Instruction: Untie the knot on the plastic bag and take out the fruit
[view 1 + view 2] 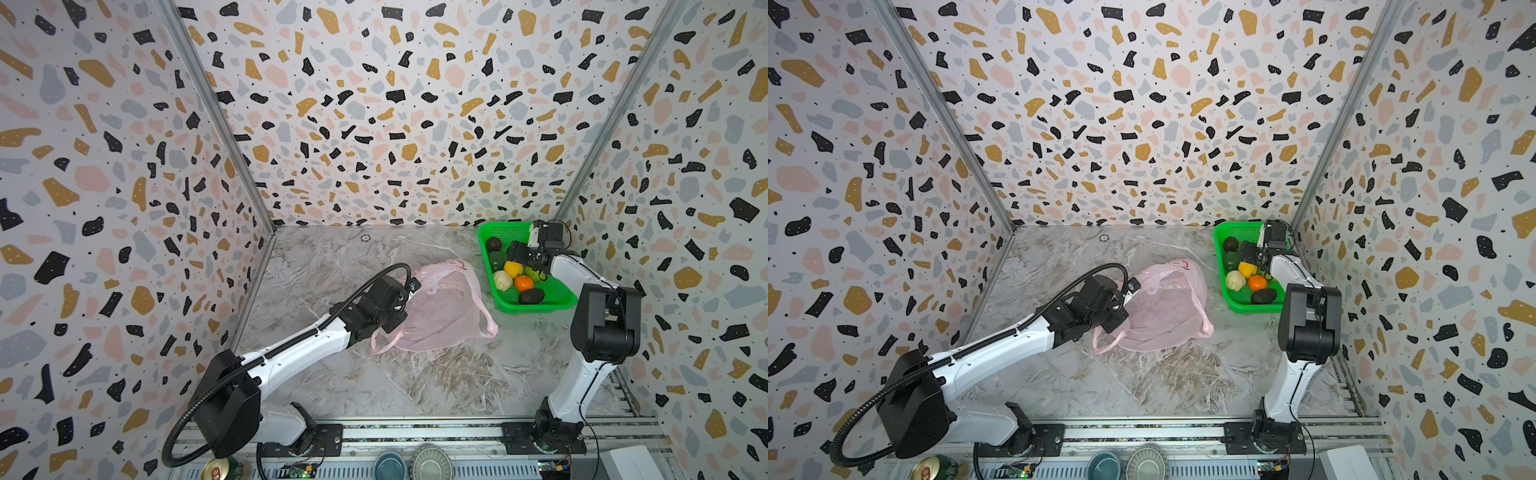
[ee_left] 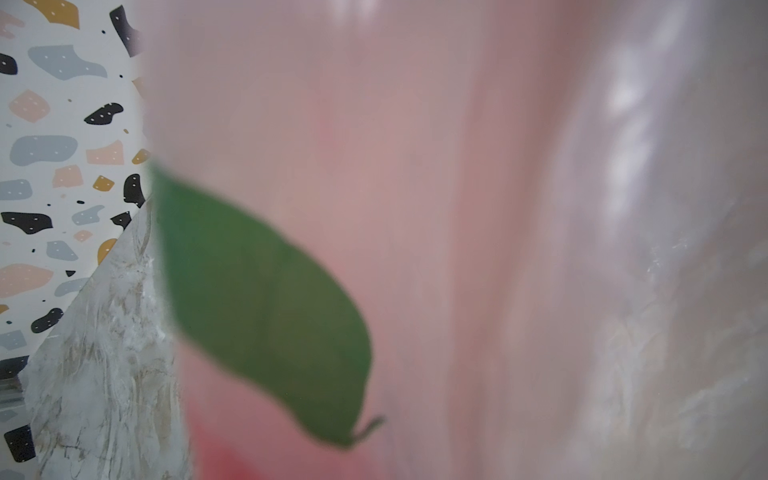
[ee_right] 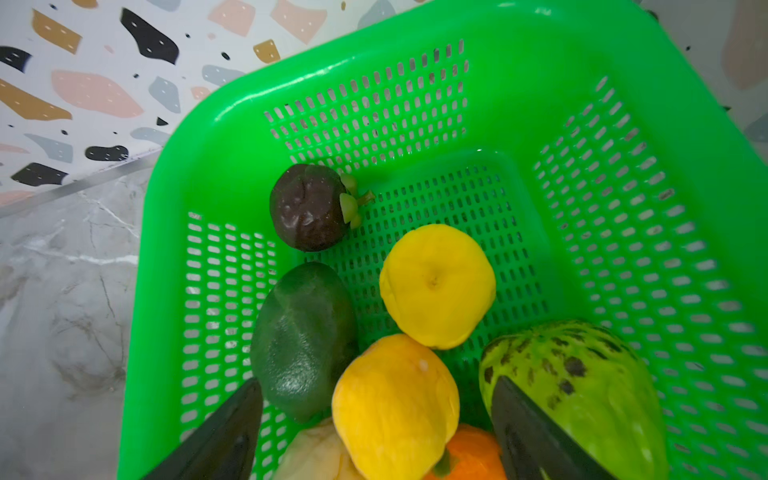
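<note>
The plastic bag [image 1: 440, 307] [image 1: 1163, 307] is seen in both top views at the middle of the marble tabletop [image 1: 324, 266]. It is domed and translucent, with a small red print [image 1: 455, 264] at its far edge. Its two handles [image 1: 380, 345] are spread apart as loose loops, one at the bag's lower left and one at its lower right. The left gripper [image 1: 411, 286] [image 1: 1133, 286] is placed at the bag's upper-left rim. Its jaws are closed, and the plastic appears to be pinched and drawn up by them. Most of the left wrist view is filled by blurred pink plastic, against which a green leaf [image 2: 266, 299] is seen at lower centre.

The fruit [image 1: 524, 283] is gathered in the green mesh basket [image 1: 536, 308] [image 3: 141, 332], which is set at the right rear of the tabletop, just right of the bag. In the right wrist view, several pieces are made out:
- a blackish-brown fruit [image 3: 309, 208]
- a dark green fruit [image 3: 305, 340]
- two yellow fruits [image 3: 436, 286]
- a bumpy light green fruit [image 3: 582, 386]
- an orange fruit [image 3: 469, 453]
- a cream-white fruit [image 3: 316, 453]

The right gripper [image 1: 524, 257] [image 3: 376, 384] is held over the basket with its jaws spread wide. The nearer yellow fruit is framed between the dark fingers [image 3: 224, 432] and is touched by neither.
</note>
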Controlling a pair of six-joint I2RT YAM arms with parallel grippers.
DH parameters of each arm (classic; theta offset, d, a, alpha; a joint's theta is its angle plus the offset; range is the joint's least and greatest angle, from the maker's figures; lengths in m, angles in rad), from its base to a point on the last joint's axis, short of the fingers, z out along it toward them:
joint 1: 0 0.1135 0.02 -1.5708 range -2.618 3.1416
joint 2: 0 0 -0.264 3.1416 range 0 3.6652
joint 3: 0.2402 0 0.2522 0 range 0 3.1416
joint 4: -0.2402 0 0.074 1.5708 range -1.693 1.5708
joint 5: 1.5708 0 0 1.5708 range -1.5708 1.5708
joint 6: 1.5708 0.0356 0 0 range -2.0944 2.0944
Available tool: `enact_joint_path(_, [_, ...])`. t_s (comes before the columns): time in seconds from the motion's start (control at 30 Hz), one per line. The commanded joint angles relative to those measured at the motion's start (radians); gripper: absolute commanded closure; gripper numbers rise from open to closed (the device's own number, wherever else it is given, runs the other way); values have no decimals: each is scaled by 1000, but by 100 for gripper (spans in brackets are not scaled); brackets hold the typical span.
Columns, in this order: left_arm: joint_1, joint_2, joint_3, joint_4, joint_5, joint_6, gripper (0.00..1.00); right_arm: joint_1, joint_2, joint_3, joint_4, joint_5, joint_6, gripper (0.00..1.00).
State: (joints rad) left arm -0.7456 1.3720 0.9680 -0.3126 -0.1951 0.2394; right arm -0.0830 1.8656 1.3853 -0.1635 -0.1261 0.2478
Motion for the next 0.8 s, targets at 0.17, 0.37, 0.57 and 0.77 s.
enact_joint_path(0.17, [26,32,45,62,-88,-54,100,5,-223,-97,-19,-27,8,8])
enact_joint_path(0.37, [56,101,83,119,-134,-75,100,25,-383,-217,-29,-69,34,7])
enact_joint_path(0.57, [99,196,145,216,-165,-92,100,84,-519,-318,-58,-77,55,5])
enact_joint_path(0.77, [143,312,223,277,-190,-93,100,126,-593,-372,-84,-74,58,4])
